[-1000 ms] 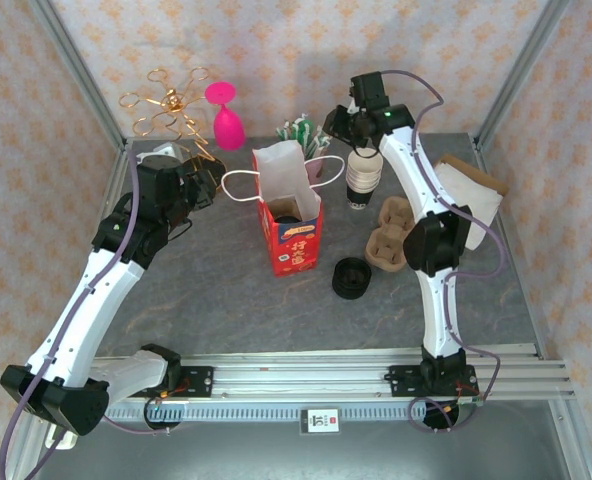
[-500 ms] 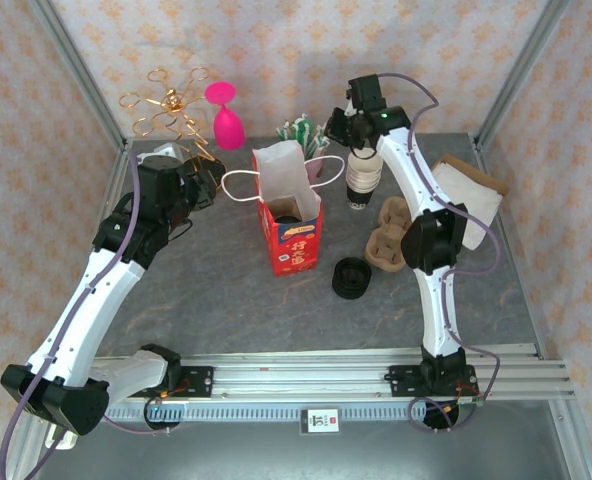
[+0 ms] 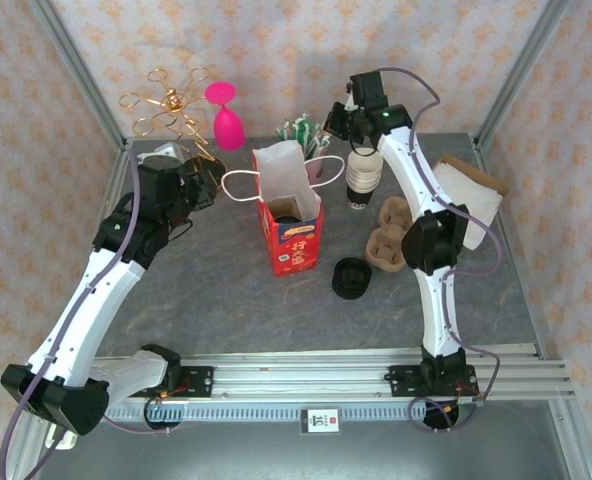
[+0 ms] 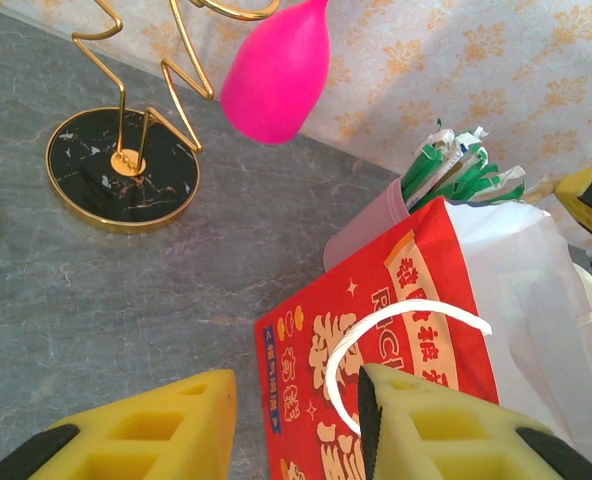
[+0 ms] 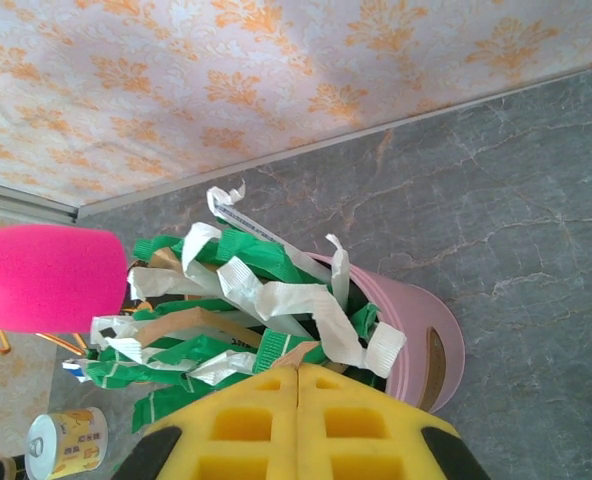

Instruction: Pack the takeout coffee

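Two worries: shut, seemingly empty right jaws just above green-and-white wrapped straws (image 5: 246, 290) in a pink plastic tumbler (image 5: 446, 350) may topple it; half-open, empty left jaws could snag the red paper bag (image 4: 301, 395) ahead, tipping the black-lidded takeout coffee cup (image 3: 287, 209) inside.

Cream wallpaper panels printed with orange floral sprigs (image 3: 296, 50) close the space at the back and on both sides, meeting at slanted bare aluminium frame posts (image 3: 79, 75). The work surface is a grey marble-patterned tabletop (image 3: 226, 300) veined with paler lines, matte under bright, even light that casts only soft shadows. A silver aluminium rail (image 3: 316, 372) runs along its near edge.
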Controlling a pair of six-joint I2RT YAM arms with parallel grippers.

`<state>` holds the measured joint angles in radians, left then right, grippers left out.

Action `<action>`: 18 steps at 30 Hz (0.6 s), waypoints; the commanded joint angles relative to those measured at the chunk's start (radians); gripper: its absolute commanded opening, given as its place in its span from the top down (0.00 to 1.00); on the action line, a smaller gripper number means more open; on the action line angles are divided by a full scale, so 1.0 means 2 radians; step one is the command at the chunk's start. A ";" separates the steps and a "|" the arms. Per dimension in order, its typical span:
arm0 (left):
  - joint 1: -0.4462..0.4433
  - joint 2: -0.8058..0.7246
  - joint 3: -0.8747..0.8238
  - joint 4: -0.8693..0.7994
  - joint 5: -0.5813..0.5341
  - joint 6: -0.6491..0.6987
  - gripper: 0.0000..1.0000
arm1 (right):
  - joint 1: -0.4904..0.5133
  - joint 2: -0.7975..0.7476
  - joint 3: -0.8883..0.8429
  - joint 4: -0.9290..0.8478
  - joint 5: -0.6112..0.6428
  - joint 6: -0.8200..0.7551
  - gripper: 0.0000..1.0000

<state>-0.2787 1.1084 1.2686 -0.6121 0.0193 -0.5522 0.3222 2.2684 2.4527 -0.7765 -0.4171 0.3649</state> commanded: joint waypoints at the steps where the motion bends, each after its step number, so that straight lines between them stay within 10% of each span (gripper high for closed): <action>1: 0.006 0.004 0.016 0.010 0.009 -0.001 0.61 | -0.006 -0.045 0.015 0.019 0.010 -0.012 1.00; 18: 0.006 0.009 0.036 0.006 0.030 0.008 0.62 | -0.010 -0.137 0.003 0.036 0.019 -0.037 1.00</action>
<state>-0.2787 1.1213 1.2995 -0.6128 0.0559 -0.5514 0.3103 2.1204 2.4512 -0.7509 -0.4099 0.3283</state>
